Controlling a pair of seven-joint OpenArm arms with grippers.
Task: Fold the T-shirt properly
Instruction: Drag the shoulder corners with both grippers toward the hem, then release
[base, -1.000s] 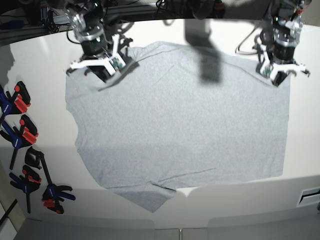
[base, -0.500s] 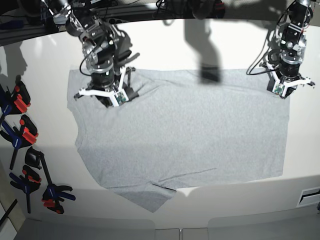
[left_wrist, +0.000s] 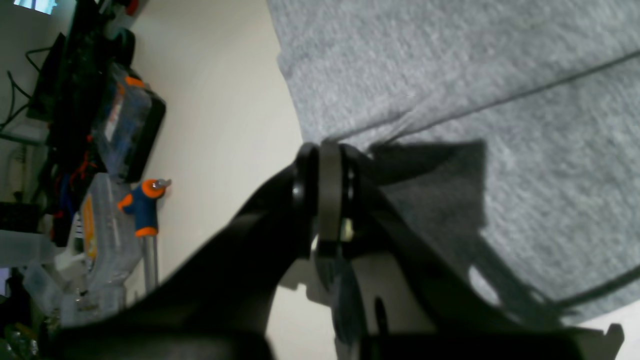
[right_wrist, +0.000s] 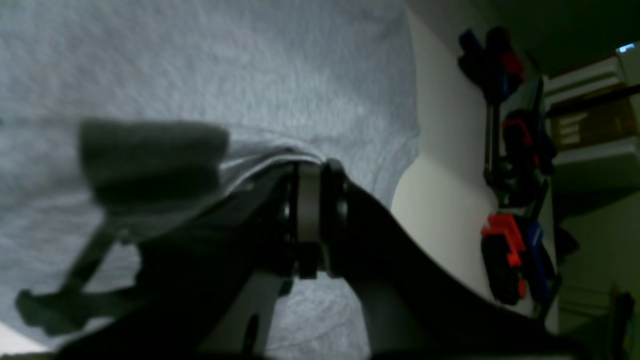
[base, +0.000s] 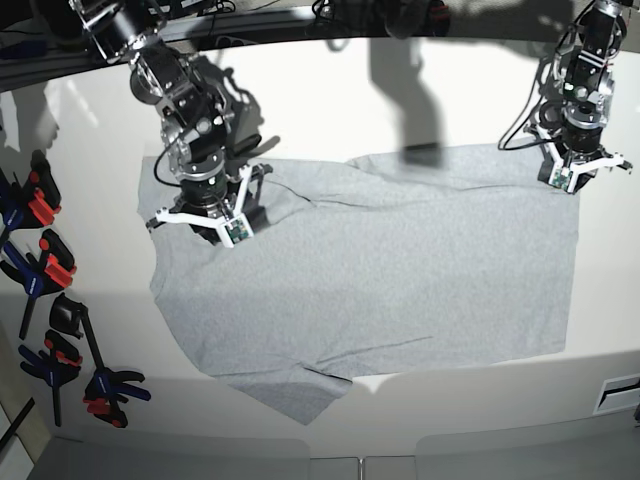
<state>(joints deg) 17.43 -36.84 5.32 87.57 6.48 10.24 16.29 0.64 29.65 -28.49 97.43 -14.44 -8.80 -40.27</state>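
We have the T-shirt spread across the pale desk, grey side up with no lettering showing, its far edge drawn part-way over the body so that a doubled strip runs between our two arms. Our right hand sits over the cloth on the base view's left, and the right wrist view shows its fingers closed together with a ridge of fabric bunched right at their tips, so we judge it to be pinching the folded edge. Our left hand stands at the far corner on the other side; the left wrist view shows its fingers pressed together at the very border of the cloth, a fold line leading into them, so it too seems to be clamped on the hem. The fabric looks light, limp and a little stretchy: it sags and creases between the two holds instead of keeping a straight line, and it will likely drag on the desk rather than slide cleanly. We would grip at seams or hems near the corners, both layers together, and keep the span taut so the fold lands even. Spring clamps lie at the desk's edge, well clear.
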